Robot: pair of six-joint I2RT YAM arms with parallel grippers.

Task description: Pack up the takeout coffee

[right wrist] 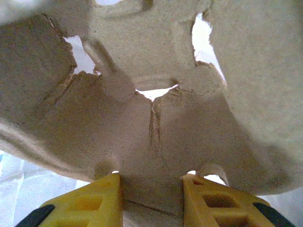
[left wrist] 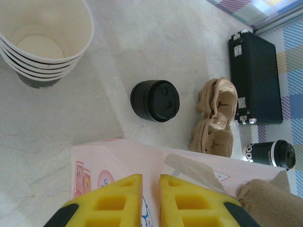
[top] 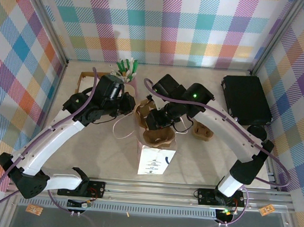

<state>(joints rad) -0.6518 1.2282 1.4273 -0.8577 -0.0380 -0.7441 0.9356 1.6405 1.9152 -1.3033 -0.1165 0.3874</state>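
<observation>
A: Why are we holding the carrier [top: 158, 136] over the bag [top: 156, 162]?

B: We are pinching its wall with the right gripper [right wrist: 151, 189], one finger on each side of the pulp. It is hanging at the bag's 12 o'clock, right above the mouth. We are judging that it goes in first, as a seat for the cup.

A: And the left gripper [left wrist: 150, 191]?

B: It is sitting at the bag's rim, at the carrier's 10 o'clock in the top view. Its fingers are standing close, with a thin slit between them, and we cannot tell whether paper is caught there. We are guessing it is there to hold the mouth wide.

A: Where is the coffee [left wrist: 270, 153]?

B: It is waiting on the table, lid on, not packed yet. From the left wrist we are seeing it at 4 o'clock of the spare carriers [left wrist: 215, 118], just beside one end of the black box [left wrist: 255, 78] and well apart from both grippers.

A: Not the lids [left wrist: 155, 100]?

B: No, those are sitting alone at 9 o'clock of the spare carriers, with the empty cups [left wrist: 42, 42] further off at 10 o'clock.

A: What are we watching for?

B: The carrier is looking wide against the slim bag, so we are expecting a snag on the rim if the mouth is sagging.
</observation>
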